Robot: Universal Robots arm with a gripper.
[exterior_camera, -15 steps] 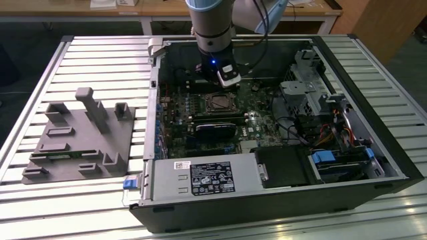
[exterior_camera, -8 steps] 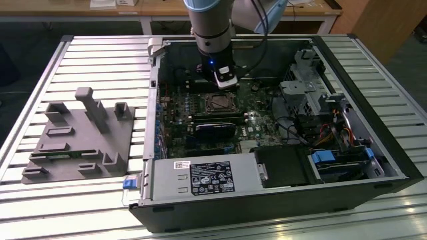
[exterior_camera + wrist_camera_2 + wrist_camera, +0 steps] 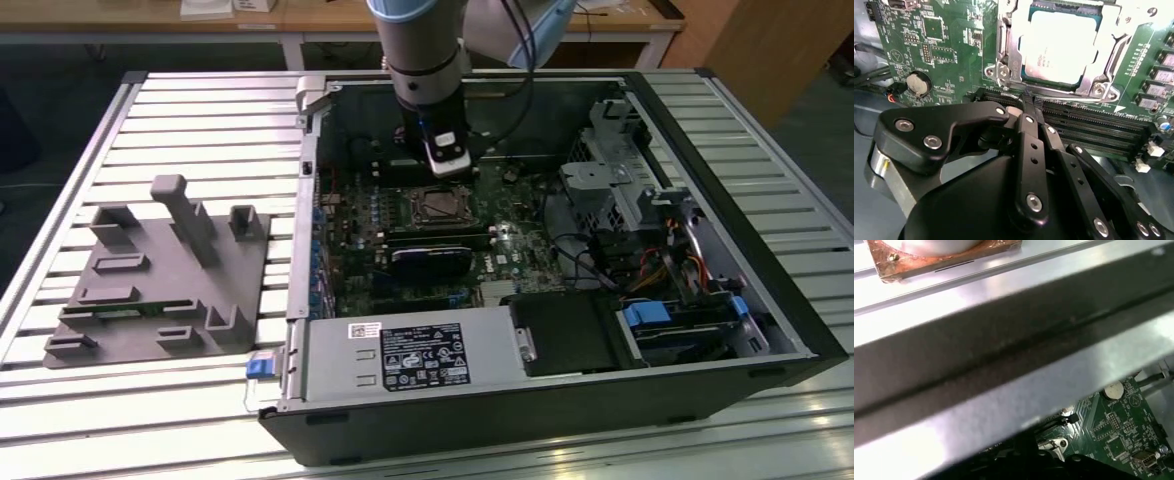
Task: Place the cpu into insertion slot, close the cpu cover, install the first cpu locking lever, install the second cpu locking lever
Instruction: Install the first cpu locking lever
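The cpu [image 3: 1059, 47], a silvery square chip, lies in the insertion slot [image 3: 438, 207] on the green motherboard inside the open computer case. The cpu cover [image 3: 1015, 55], a thin silvery frame, lies flat around the chip's edges. My gripper [image 3: 1029, 97] hovers just beside the socket, over the black memory slots [image 3: 1094, 125], with its black fingers [image 3: 1026, 140] pressed together and nothing between them. In the exterior view the gripper [image 3: 447, 165] hangs from the arm just behind the socket.
The case walls [image 3: 310, 200] ring the board. A grey labelled power-supply box [image 3: 414, 355] fills the front, a drive cage with cables [image 3: 627, 180] the exterior view's right. A long black card [image 3: 430, 262] lies near the socket. A grey fixture plate [image 3: 160, 280] sits on the slatted table.
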